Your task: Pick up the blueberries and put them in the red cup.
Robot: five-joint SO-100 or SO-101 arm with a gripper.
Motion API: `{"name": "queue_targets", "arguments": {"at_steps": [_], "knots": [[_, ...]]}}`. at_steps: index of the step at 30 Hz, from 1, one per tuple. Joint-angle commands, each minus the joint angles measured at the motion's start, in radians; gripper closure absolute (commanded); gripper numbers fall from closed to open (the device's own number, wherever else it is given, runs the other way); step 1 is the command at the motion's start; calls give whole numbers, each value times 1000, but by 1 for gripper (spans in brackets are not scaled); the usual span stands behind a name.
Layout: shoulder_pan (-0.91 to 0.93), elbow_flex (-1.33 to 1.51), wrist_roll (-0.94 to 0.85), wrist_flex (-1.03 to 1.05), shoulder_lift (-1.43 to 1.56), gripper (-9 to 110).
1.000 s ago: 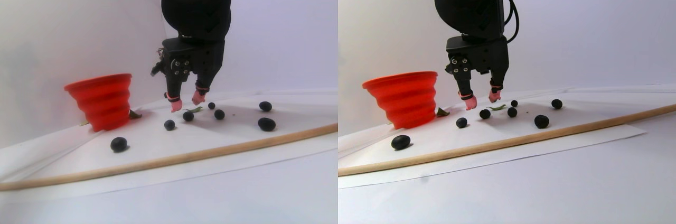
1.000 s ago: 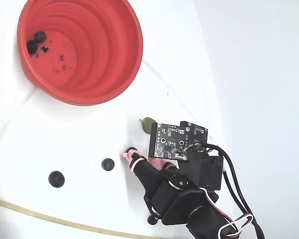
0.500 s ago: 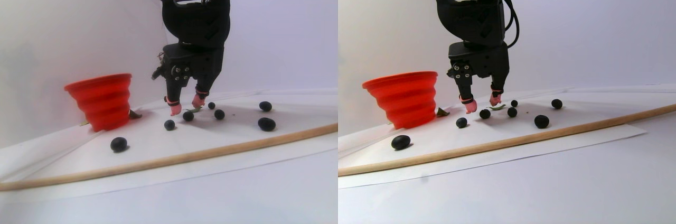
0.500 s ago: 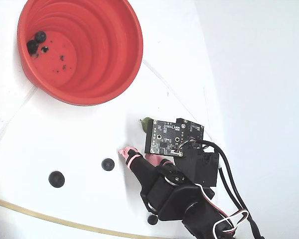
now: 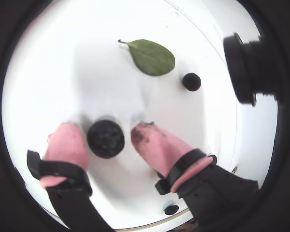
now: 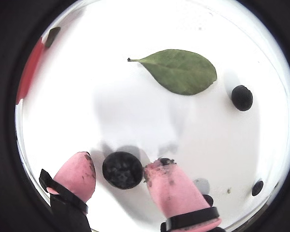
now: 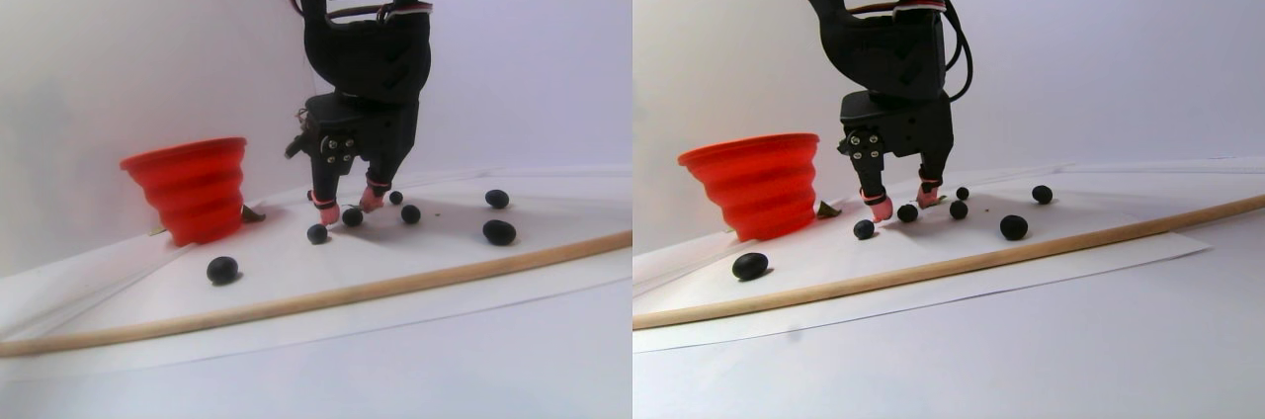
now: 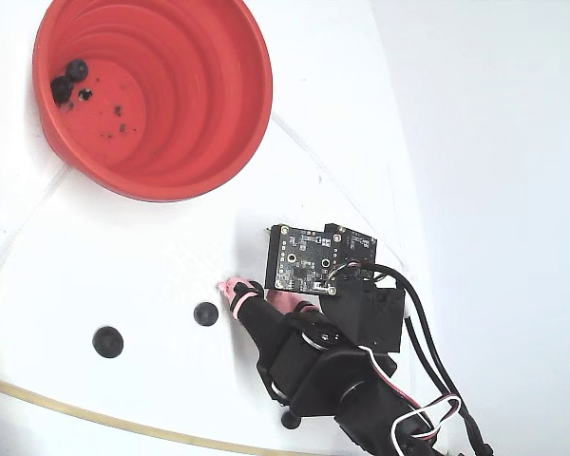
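blueberries (image 7: 410, 213): scattered on white paper (image 7: 296, 286), two in the red cup (image 8: 152, 95) at its floor. one blueberry (image 5: 106, 139) sits between the pink fingertips (image 5: 152, 142) of the gripper (image 5: 106, 137), jaws spread, no firm contact visible. green leaf (image 6: 180, 71) beyond. circuit board (image 8: 318, 261): markings unreadable. arm hides this berry in the fixed view.

A flat green oval leaf (image 6: 180, 71) lies on the white paper sheet (image 7: 296, 251); a long thin wooden dowel (image 7: 395, 284) crosses that sheet's near edge.
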Motion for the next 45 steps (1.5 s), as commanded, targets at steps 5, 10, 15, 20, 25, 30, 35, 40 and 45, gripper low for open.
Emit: {"name": "queue_targets", "arguments": {"at_steps": [5,10,15,20,25,30,35,40,45], "knots": [[-28,-66,17,-25,6,82],[-26,-71,14,-29,-5,82],[-21,-71,8,-41,-26,83],[-21,-74,8,-46,-31,83],[-21,-64,2,-46,-26,85],[-21,-55,-6,-46,-26,87],[-21,-51,-9,-46,-21,88],[-26,-48,-9,-44,-5,88],[-37,-46,-6,-23,37,88]]}}
